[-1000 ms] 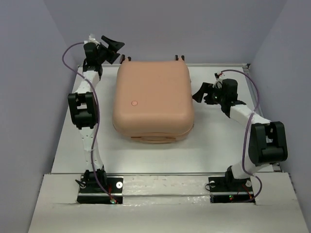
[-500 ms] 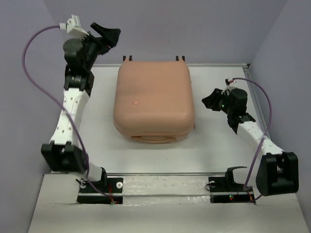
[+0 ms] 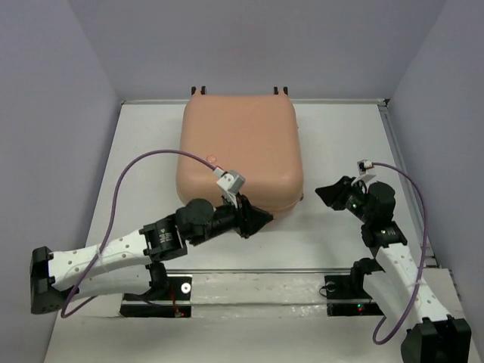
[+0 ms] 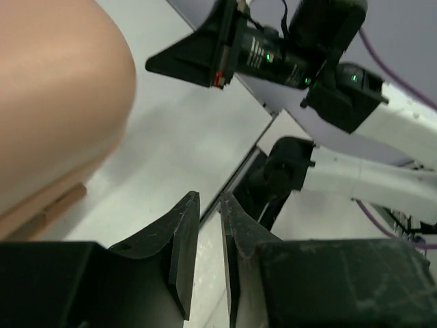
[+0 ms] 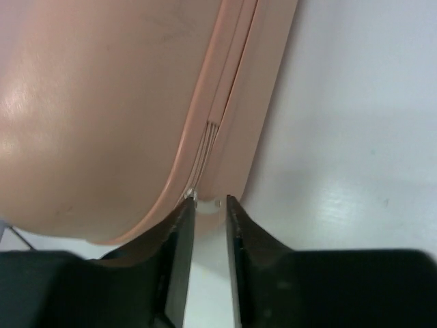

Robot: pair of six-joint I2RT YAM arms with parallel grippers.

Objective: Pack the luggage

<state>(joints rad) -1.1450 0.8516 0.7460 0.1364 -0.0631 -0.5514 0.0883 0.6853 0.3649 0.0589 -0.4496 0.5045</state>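
The peach-pink luggage (image 3: 238,151) lies shut and flat on the white table (image 3: 340,136), its lid up. My left gripper (image 3: 261,219) is held up just off the case's near right corner and points right. In the left wrist view its jaws (image 4: 209,197) are closed down to a narrow slit with nothing in it, and the luggage (image 4: 54,89) curves past on the left. My right gripper (image 3: 324,193) sits a short way right of the case, pointing at it. In the right wrist view its tips (image 5: 208,201) are almost together, empty, aimed at the zip seam of the luggage (image 5: 102,102).
Two caster wheels (image 3: 198,90) stick out at the luggage's far edge. A metal rail (image 3: 257,271) runs along the near edge by the arm bases. Lilac walls close in the left, back and right sides. The right gripper (image 4: 181,61) shows across from the left one.
The left arm swung from the far left corner to the luggage's near right corner. The right arm drew back toward its base. Both sets of jaws went from wide open to nearly closed.
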